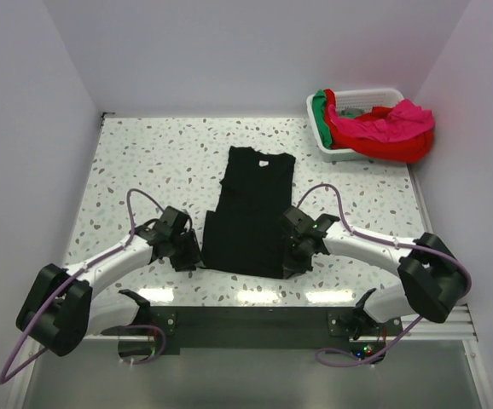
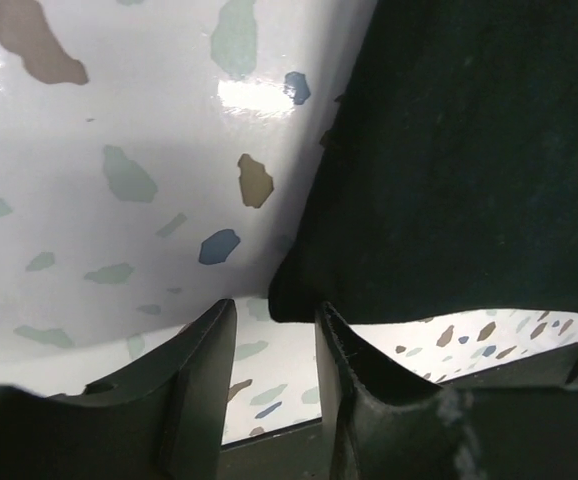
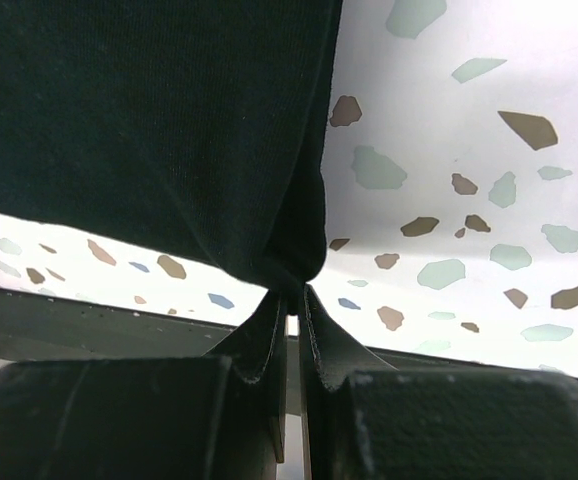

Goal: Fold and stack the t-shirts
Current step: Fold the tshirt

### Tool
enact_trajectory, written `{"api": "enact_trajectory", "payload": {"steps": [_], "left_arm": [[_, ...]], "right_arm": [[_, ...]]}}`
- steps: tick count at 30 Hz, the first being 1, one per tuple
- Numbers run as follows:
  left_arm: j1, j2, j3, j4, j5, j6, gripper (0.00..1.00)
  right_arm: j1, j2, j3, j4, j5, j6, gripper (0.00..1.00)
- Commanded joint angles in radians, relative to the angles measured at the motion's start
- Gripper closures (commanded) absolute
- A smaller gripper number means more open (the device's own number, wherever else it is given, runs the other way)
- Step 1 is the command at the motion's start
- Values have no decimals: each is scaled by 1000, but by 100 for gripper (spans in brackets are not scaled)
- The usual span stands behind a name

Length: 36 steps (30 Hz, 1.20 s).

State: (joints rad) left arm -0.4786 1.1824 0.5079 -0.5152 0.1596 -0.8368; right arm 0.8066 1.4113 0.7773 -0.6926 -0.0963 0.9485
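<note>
The black t-shirt (image 3: 149, 130) is caught by one bottom corner in my right gripper (image 3: 291, 300). Its two fingers (image 3: 259, 345) are pressed close together with only a thin slit between them, and the cloth bunches into a little fold right at their tips. Past the tips the dark cloth spreads away to one side, and the speckled table (image 3: 469, 200) shows on the other side. My left gripper (image 2: 274, 320) is at the other bottom corner. Its fingers (image 2: 204, 370) stand apart and I can see the table through the gap. The corner of the shirt lies between the tips, very near one finger. From the camera up high, the left gripper (image 1: 185, 247) sits right at one side of the shirt's near end and the right gripper (image 1: 293, 251) sits right at the other side, with the black t-shirt (image 1: 251, 213) between them. The shirt lies flat on the table (image 1: 144, 162) and reaches away from both grippers, with its neck and a small white label (image 1: 264, 160) at the far end. Well apart from the right gripper, in the far corner on its side, stands a white basket (image 1: 362, 92). A red t-shirt (image 1: 383, 145) and a pink t-shirt (image 1: 404, 118) hang over its rim, and a green t-shirt (image 1: 318, 109) peeks out at the end nearest the black shirt.
</note>
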Motion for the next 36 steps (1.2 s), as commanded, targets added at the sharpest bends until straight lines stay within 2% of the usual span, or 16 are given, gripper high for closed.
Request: {"api": "enact_trajectory", "payload": {"steps": [1, 6, 12, 14, 17, 22, 30, 36], "left_arm": [[-17, 5, -37, 79, 15, -28, 59], [-25, 23, -52, 86, 9, -30, 66], [-34, 23, -86, 118, 23, -38, 87], [-34, 23, -94, 133, 40, -39, 100], [-34, 20, -60, 118, 37, -21, 100], [-34, -52, 66, -6, -2, -2, 100], [-34, -139, 165, -241, 38, 28, 100], [-35, -208, 192, -391, 101, 68, 100]], "right_arm": [[2, -34, -10, 10, 7, -4, 100], [2, -31, -10, 15, 7, -7, 100], [2, -29, -3, 5, 10, -22, 100], [2, -35, 4, -8, 15, -28, 100], [2, -44, 20, -38, 12, -50, 100], [2, -44, 91, -137, 1, -123, 100], [2, -118, 183, -361, -2, -203, 100], [2, -211, 180, -464, -66, -203, 100]]}}
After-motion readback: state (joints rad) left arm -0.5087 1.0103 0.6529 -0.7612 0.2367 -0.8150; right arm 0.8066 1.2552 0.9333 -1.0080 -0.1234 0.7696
